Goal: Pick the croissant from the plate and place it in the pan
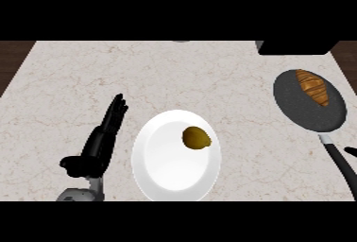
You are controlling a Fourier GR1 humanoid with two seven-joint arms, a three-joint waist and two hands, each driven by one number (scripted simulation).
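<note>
The left hand (101, 137) rests on the counter (209, 71) with its fingers straight and released, holding nothing, just beside the left rim of the white plate (164, 175). Only a small black tip of the right hand (351, 151) shows at the view's right edge, next to the pan's handle (338, 158); I cannot tell how its fingers stand. The croissant (313, 87) lies in the dark pan (300, 106) at the far right. A small round yellow-brown item (197, 138) sits on the plate. Bare counter stretches between plate and pan and toward the far edge.
</note>
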